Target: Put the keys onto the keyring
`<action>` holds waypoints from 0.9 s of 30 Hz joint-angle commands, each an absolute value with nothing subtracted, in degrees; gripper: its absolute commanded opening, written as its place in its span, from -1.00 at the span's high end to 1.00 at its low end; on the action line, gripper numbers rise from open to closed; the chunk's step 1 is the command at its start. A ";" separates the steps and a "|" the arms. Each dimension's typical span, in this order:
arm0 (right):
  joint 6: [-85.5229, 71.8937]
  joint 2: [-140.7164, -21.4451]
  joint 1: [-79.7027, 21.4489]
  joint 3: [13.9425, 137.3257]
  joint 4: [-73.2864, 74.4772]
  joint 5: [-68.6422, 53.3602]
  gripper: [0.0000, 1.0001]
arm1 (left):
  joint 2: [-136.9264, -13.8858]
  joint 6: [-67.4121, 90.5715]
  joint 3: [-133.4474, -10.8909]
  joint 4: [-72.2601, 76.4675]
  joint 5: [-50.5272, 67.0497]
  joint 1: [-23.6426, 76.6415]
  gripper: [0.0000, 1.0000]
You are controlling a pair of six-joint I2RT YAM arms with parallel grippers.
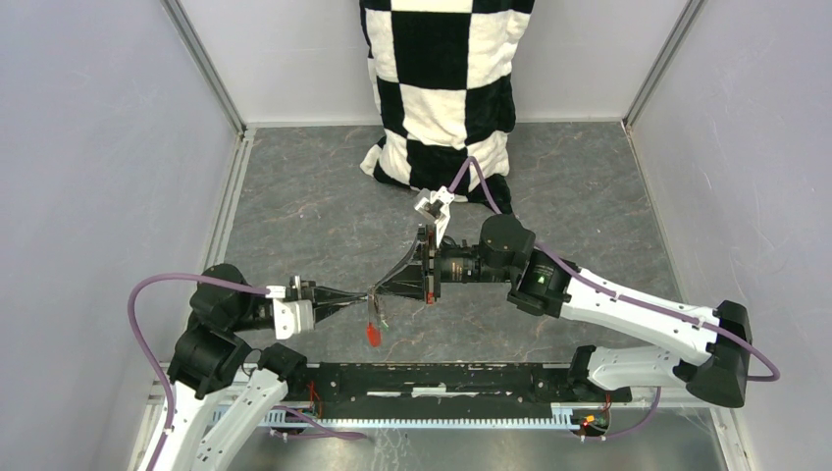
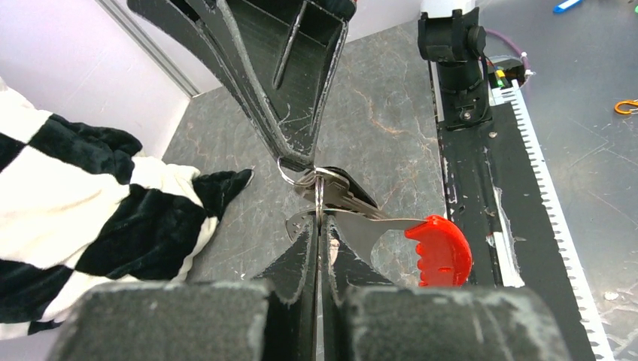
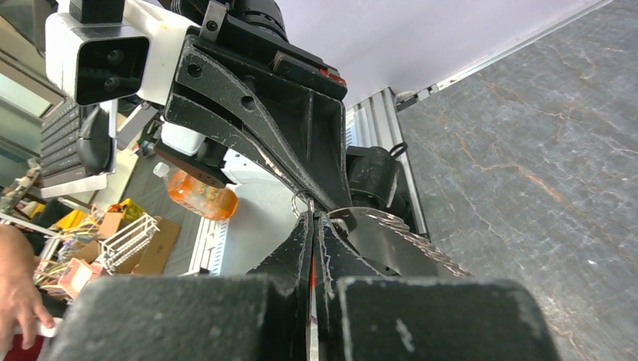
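Observation:
Both grippers meet tip to tip above the table. My right gripper (image 1: 381, 291) is shut on the silvery keyring (image 2: 289, 172), whose loop sticks out beside its tip (image 2: 302, 161). My left gripper (image 2: 320, 226) is shut on a thin metal edge that runs up into the same ring; whether it is ring wire or a key blade I cannot tell. A dark toothed key (image 2: 343, 197) lies against the ring. The red tag (image 2: 439, 250) hangs from it on a flat metal strip and also shows in the top view (image 1: 373, 335). A speck of green (image 1: 384, 320) hangs beside the red tag.
A black-and-white checkered cloth (image 1: 440, 88) lies at the back of the grey marbled table (image 1: 589, 196). The black base rail (image 1: 442, 378) runs along the near edge. White walls close in the left and right sides.

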State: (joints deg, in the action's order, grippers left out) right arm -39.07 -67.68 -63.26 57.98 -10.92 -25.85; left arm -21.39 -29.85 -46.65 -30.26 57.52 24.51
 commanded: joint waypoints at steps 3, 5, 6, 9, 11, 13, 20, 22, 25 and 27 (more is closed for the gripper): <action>-33.98 -64.31 -63.24 60.97 -3.85 -20.80 0.98 | -22.41 -29.25 -48.45 -26.79 55.43 24.45 0.96; -33.58 -63.54 -63.25 60.28 -2.03 -19.24 0.98 | -22.34 -27.62 -48.44 -25.57 55.49 24.44 0.95; -33.53 -63.29 -63.28 59.87 -1.63 -18.83 0.98 | -22.32 -26.97 -48.45 -24.93 55.68 24.44 0.96; -33.32 -63.11 -63.28 59.41 -0.39 -18.19 0.98 | -22.41 -24.82 -48.43 -23.46 56.64 24.43 0.96; -33.50 -63.34 -63.27 59.12 -1.23 -19.09 0.98 | -22.52 -23.31 -48.43 -22.32 56.28 24.50 0.95; -34.06 -63.68 -63.30 58.97 -2.87 -20.78 0.98 | -22.75 -22.54 -48.51 -21.88 55.13 24.44 0.96; -36.26 -65.29 -63.42 59.30 -8.13 -25.13 0.98 | -22.55 -22.88 -47.70 -21.71 52.24 24.45 0.96; -36.51 -65.58 -63.47 59.26 -8.73 -25.46 0.98 | -22.41 -23.01 -47.43 -21.71 51.86 24.44 0.96; -36.82 -66.15 -63.45 59.32 -9.26 -25.75 0.98 | -22.28 -23.28 -47.29 -21.71 51.51 24.43 0.96; -36.93 -66.61 -63.42 59.55 -9.40 -25.83 0.98 | -22.26 -23.38 -47.30 -21.73 51.50 24.47 0.96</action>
State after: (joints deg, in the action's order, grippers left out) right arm -36.07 -65.98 -63.26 58.70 -5.80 -24.49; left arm -22.31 -24.60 -46.65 -24.91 52.51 24.51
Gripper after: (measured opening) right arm 0.012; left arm 0.043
